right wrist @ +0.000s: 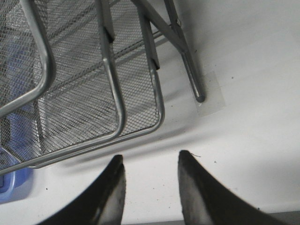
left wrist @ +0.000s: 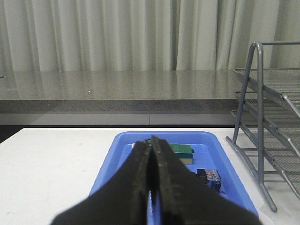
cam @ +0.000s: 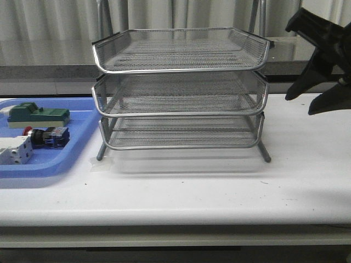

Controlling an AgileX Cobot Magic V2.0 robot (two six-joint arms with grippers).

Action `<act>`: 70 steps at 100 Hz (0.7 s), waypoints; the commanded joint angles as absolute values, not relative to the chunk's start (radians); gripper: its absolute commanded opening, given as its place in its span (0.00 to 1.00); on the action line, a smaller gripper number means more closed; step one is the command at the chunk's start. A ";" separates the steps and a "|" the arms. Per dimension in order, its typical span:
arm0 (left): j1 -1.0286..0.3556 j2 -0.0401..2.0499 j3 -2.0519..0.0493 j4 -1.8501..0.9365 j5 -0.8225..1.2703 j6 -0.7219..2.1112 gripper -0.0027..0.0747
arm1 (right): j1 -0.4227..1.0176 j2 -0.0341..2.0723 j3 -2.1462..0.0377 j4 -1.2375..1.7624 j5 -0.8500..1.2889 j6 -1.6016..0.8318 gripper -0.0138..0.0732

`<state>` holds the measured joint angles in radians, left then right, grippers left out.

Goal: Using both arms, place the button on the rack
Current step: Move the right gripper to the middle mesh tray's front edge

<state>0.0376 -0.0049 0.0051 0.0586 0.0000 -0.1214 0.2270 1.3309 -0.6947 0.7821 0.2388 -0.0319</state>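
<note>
The button (cam: 46, 137) lies on its side in the blue tray (cam: 82, 139) at the table's left, red cap toward the left and blue block toward the rack. The left wrist view shows the button (left wrist: 209, 177) partly hidden behind my fingers. My left gripper (left wrist: 151, 140) is shut with nothing in it, above the tray's near part; it is out of the front view. The silver three-tier rack (cam: 181, 93) stands mid-table with all tiers bare. My right gripper (cam: 299, 106) hangs open to the right of the rack and holds nothing. In the right wrist view the gripper (right wrist: 151, 158) is over bare table by the rack's corner (right wrist: 157, 101).
In the tray, a green-topped block (cam: 38, 115) lies behind the button and a white terminal block (cam: 12, 150) in front of it. The rack's foot (right wrist: 199, 96) rests on a patch of clear tape. A grey ledge and curtains run behind the table.
</note>
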 commanded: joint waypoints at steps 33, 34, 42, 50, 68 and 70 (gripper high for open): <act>0.040 -0.036 0.037 0.052 -0.075 -0.129 0.01 | 0.226 1.313 -0.727 1.266 0.206 -0.486 0.50; 0.040 -0.036 0.037 0.052 -0.075 -0.129 0.01 | 0.226 1.315 -0.727 1.281 0.206 -0.514 0.50; 0.040 -0.036 0.037 0.052 -0.075 -0.129 0.01 | 0.226 1.330 -0.727 1.444 0.219 -0.659 0.50; 0.040 -0.036 0.037 0.052 -0.075 -0.129 0.01 | 0.226 1.355 -0.727 1.547 0.247 -0.762 0.50; 0.040 -0.036 0.037 0.052 -0.075 -0.129 0.01 | 0.226 1.420 -0.727 1.614 0.279 -0.818 0.50; 0.040 -0.036 0.037 0.052 -0.075 -0.129 0.01 | 0.226 1.426 -0.727 1.616 0.279 -0.819 0.50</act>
<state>0.0376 -0.0049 0.0051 0.0586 0.0000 -0.1214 0.2270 1.4300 -0.6947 1.5704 0.2497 -0.7812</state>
